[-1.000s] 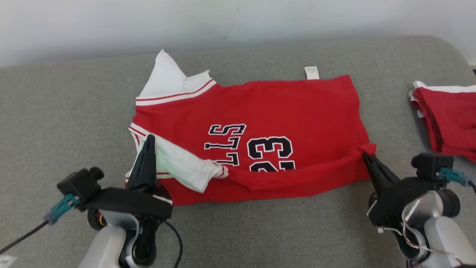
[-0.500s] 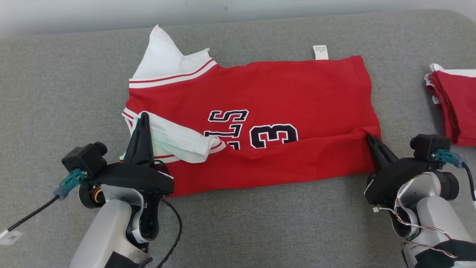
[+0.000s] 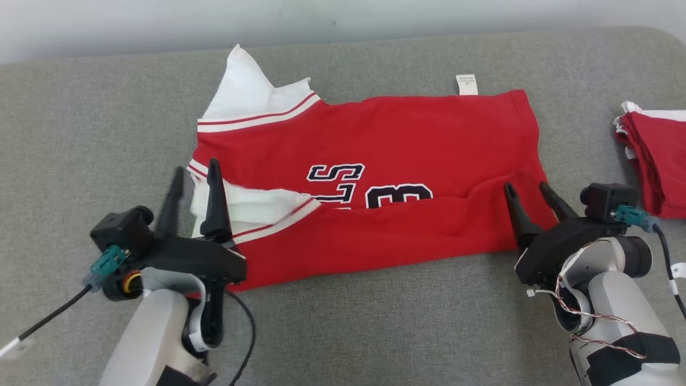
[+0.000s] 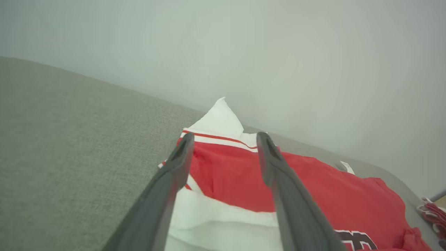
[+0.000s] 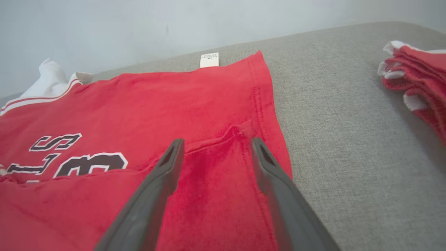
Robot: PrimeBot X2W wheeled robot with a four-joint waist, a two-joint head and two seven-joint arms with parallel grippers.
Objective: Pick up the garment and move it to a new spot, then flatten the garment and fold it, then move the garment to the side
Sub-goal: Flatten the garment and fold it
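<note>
The garment (image 3: 386,139) is a red jersey with white sleeves and dark lettering, spread across the grey padded surface with its near long edge folded up over the print. My left gripper (image 3: 195,172) stands open at the jersey's left end, over the folded white sleeve (image 4: 223,223), holding nothing. At the jersey's right end my right gripper (image 3: 528,188) is open above the folded corner (image 5: 240,134), fingers apart and empty. A white tag (image 3: 466,84) sticks out at the far edge.
A stack of folded red and white garments (image 3: 656,161) lies at the right edge of the grey surface (image 3: 96,134). A pale wall runs along the far side. Bare grey fabric stretches left of the jersey and along the near edge.
Both grippers have opened and let go of the jersey's near edge, which now lies folded over the print. The head camera has shifted slightly.
</note>
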